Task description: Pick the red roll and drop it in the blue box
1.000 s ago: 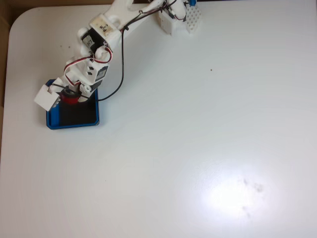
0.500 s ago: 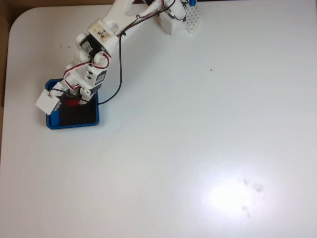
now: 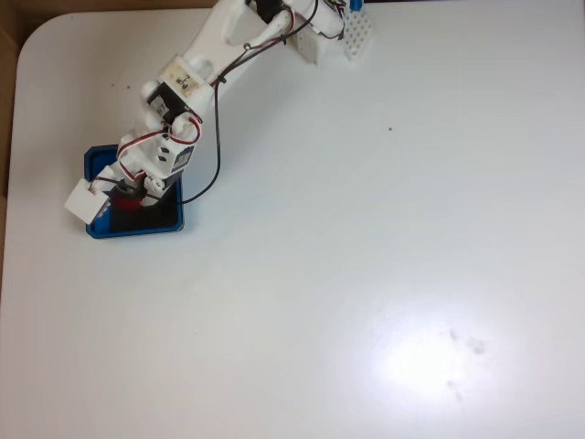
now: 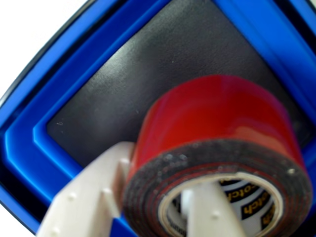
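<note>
In the fixed view the blue box point(image 3: 137, 229) lies at the table's left side, and my gripper point(image 3: 126, 196) hangs over its black floor. The jaws are shut on the red roll point(image 3: 128, 199). In the wrist view the red roll point(image 4: 217, 113) shows its bright red side and dark front face just above the box floor. One white finger point(image 4: 84, 197) presses the roll's outer wall and the other finger point(image 4: 207, 217) reaches through its pale hollow centre. The blue box rim point(image 4: 29, 143) runs along the left of the wrist view, with my gripper point(image 4: 153, 182) low in the frame.
The white arm point(image 3: 196, 69) stretches from the top of the fixed view down to the box, with a black cable point(image 3: 218, 137) looping beside it. A white studded block point(image 3: 358, 37) stands at the top edge. The table's rounded corner point(image 3: 32, 37) is at upper left.
The gripper, still holding the red roll, has shifted slightly toward the bottom of the fixed view, further over the box floor. The box has stayed in place.
</note>
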`<action>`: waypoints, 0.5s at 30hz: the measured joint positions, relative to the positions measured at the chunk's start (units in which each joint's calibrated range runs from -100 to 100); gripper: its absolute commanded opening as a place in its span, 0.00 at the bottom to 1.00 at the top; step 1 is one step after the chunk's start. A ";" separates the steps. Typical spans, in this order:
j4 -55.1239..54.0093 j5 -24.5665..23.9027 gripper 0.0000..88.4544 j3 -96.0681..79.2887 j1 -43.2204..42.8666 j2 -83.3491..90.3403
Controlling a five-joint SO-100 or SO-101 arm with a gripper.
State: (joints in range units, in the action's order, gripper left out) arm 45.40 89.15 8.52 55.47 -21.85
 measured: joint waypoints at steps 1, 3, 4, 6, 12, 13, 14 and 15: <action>0.00 0.00 0.01 0.00 0.00 0.00; 0.00 0.00 0.01 0.00 0.00 -0.08; 0.00 0.00 0.01 0.00 0.00 -0.08; 0.00 0.00 0.01 0.00 0.00 -0.08; 0.00 0.00 0.11 0.00 0.00 -0.08; 0.00 0.00 0.14 0.00 0.00 -0.08; 0.00 0.00 0.15 0.00 0.40 -0.08; 0.00 0.00 0.16 0.00 0.79 -0.08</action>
State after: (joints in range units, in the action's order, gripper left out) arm 45.40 89.15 8.52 56.26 -21.93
